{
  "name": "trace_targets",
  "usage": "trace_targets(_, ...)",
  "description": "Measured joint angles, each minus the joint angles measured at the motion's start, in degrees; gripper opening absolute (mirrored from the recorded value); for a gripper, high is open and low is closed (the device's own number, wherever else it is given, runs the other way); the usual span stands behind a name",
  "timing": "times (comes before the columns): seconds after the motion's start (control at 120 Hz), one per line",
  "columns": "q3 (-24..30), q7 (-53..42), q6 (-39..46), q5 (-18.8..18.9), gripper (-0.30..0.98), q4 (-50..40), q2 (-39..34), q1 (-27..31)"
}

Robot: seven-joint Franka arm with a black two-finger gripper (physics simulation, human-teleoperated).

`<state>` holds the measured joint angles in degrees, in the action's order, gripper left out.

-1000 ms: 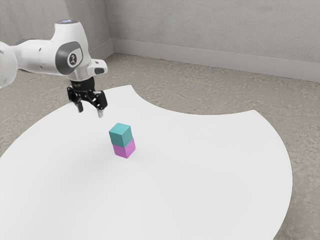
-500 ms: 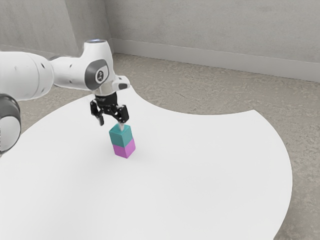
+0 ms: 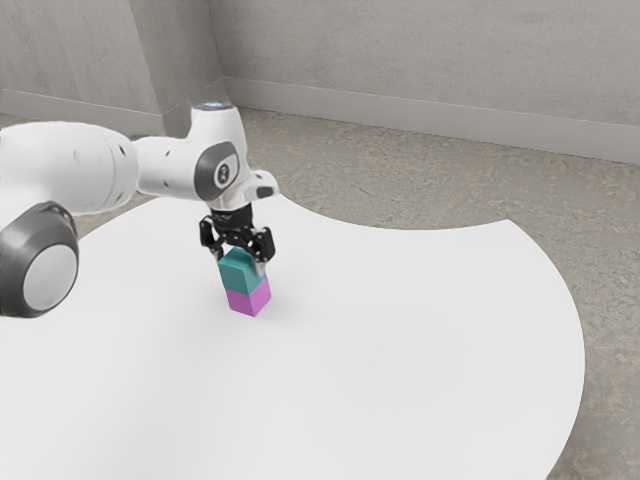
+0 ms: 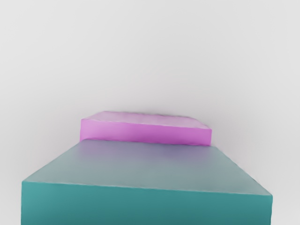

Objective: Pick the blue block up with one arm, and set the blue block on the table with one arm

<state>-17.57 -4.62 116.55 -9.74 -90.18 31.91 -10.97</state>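
Observation:
My gripper [image 3: 240, 262] is low over the stack, pointing down, its fingers open and spread at two sides of the upper block. That block [image 3: 241, 275] is teal-blue and rests on a magenta block [image 3: 248, 299]; part of its top is hidden behind the hand. In the wrist view the teal-blue block [image 4: 145, 206] looms large just under the hand, with the magenta block [image 4: 145, 134] showing past its edge.
The blocks stand on a white table [image 3: 400, 340] with a rounded outline and a concave cut in its far edge. Beyond lie a rough grey floor [image 3: 420, 180] and concrete walls.
My arm has moved toward the exterior view's right and downward, bringing the hand from above the table to the teal-blue block. The two blocks have not moved.

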Motion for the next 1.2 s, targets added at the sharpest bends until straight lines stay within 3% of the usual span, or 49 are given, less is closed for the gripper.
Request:
trace_targets(0.125, 0.00, 0.16, 0.54, -0.23, 0.68, 0.54, 1.12, -0.02)
trace_targets(0.383, 0.00, 0.42, 1.16, -1.01, 0.49, 0.88, 1.75, -0.02)
trace_targets(0.6, 0.00, 0.63, 1.34, -1.05, 0.42, 1.62, 1.54, -0.35)
trace_targets(0.817, 0.06, 0.77, 1.36, -1.73, 0.43, 3.88, 1.39, -1.69)
trace_targets(1.2, 5.68, 1.01, 1.43, -3.51, 0.40, 9.14, 6.84, -2.12)
